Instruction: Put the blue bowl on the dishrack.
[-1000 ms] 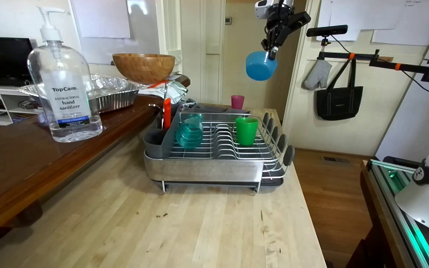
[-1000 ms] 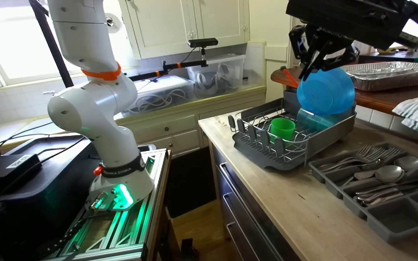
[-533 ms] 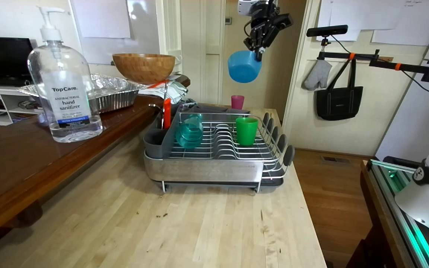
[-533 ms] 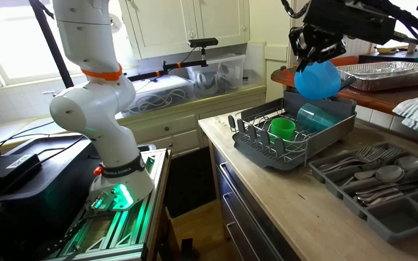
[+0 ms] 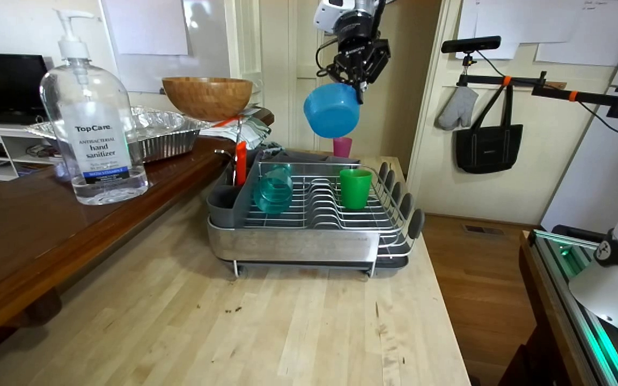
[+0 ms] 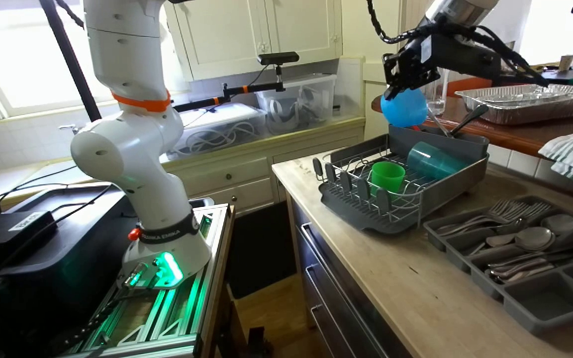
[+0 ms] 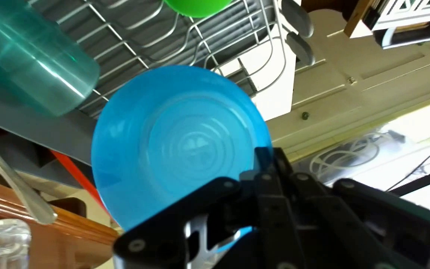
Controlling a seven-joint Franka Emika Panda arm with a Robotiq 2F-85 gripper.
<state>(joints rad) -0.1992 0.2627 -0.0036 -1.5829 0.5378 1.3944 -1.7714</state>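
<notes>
The blue bowl (image 5: 332, 110) hangs in the air above the far part of the dishrack (image 5: 298, 246), tilted. My gripper (image 5: 361, 92) is shut on its rim. In an exterior view the bowl (image 6: 405, 109) is above the back of the dishrack (image 6: 453, 186), with the gripper (image 6: 390, 93) at its upper right. In the wrist view I look into the bowl (image 7: 185, 142); the gripper fingertips (image 7: 273, 160) pinch its right rim, one finger seen through the plastic. Rack wires (image 7: 125, 43) show beyond the bowl, with a gap between them in both exterior views.
In the rack, a green cup (image 5: 355, 188) stands upright and a teal cup (image 5: 273, 190) lies tilted beside the utensil holder (image 5: 223, 206). A pink cup (image 5: 341, 147) stands behind the rack. A cutlery tray (image 6: 520, 318) lies on the counter. A raised wooden ledge (image 5: 73, 236) holds a sanitizer bottle (image 5: 100, 145).
The gripper and bowl have moved left in both exterior views, now lower and above the rack. The bowl looks smaller in the view beside the robot base. The rack and cups have not moved.
</notes>
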